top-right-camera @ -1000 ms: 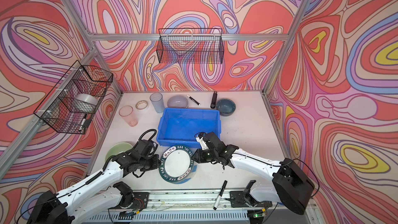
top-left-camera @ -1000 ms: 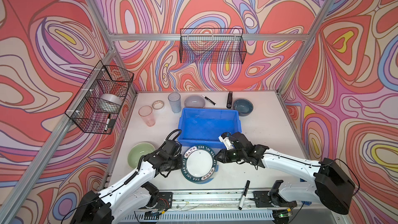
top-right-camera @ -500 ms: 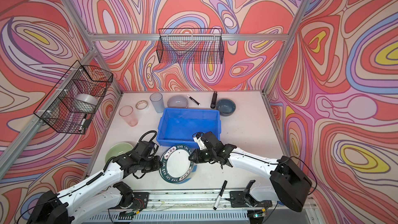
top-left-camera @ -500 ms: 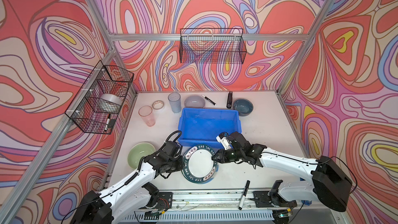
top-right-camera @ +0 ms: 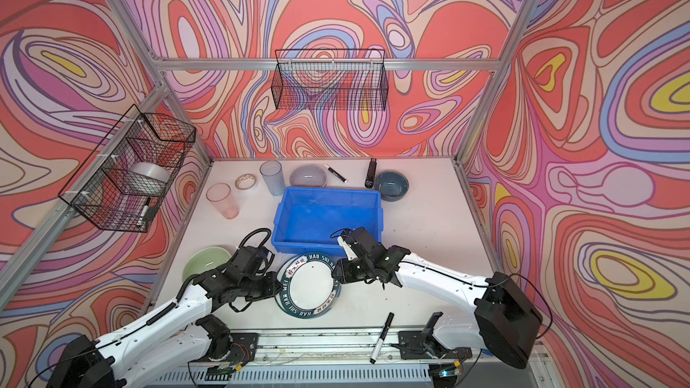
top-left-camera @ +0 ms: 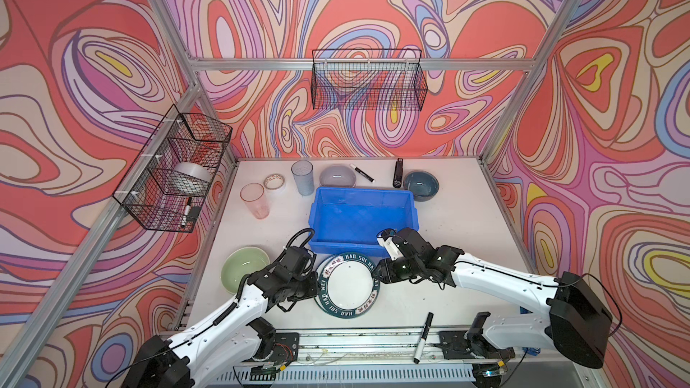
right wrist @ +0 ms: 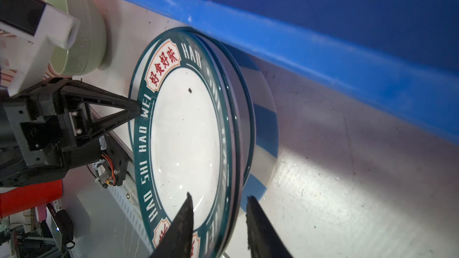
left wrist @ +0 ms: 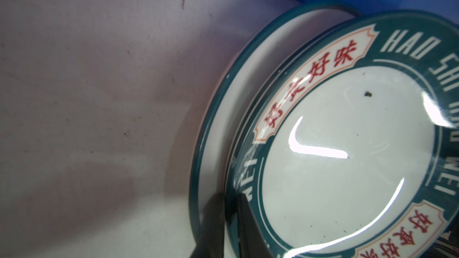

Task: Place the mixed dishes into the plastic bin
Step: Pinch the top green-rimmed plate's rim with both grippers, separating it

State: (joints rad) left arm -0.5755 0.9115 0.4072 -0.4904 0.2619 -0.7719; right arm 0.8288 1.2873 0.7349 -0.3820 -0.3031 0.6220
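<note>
A teal-rimmed lettered plate [top-left-camera: 347, 286] [top-right-camera: 308, 285] lies tilted on top of a stack in front of the blue plastic bin [top-left-camera: 360, 214] [top-right-camera: 326, 214]. My left gripper [top-left-camera: 316, 287] [left wrist: 229, 219] is shut on this plate's left rim. In the left wrist view a second teal-rimmed plate [left wrist: 216, 110] shows under it. My right gripper [top-left-camera: 377, 275] [right wrist: 218, 219] stands open astride the plate's right rim [right wrist: 233, 145]. A blue-white striped plate [right wrist: 267, 130] is lowest.
A green bowl [top-left-camera: 244, 268] sits at the left. Left of the bin stands a pink tumbler [top-left-camera: 255, 199], and behind the bin are a tape roll [top-left-camera: 274, 182], bluish tumbler [top-left-camera: 302, 177], lavender bowl [top-left-camera: 338, 176], marker [top-left-camera: 361, 172] and dark blue bowl [top-left-camera: 420, 184]. Another marker [top-left-camera: 423, 337] lies at the front edge.
The right gripper's jaws have spread wider at the plate's right rim. The left gripper has kept its hold, and the plate has hardly moved.
</note>
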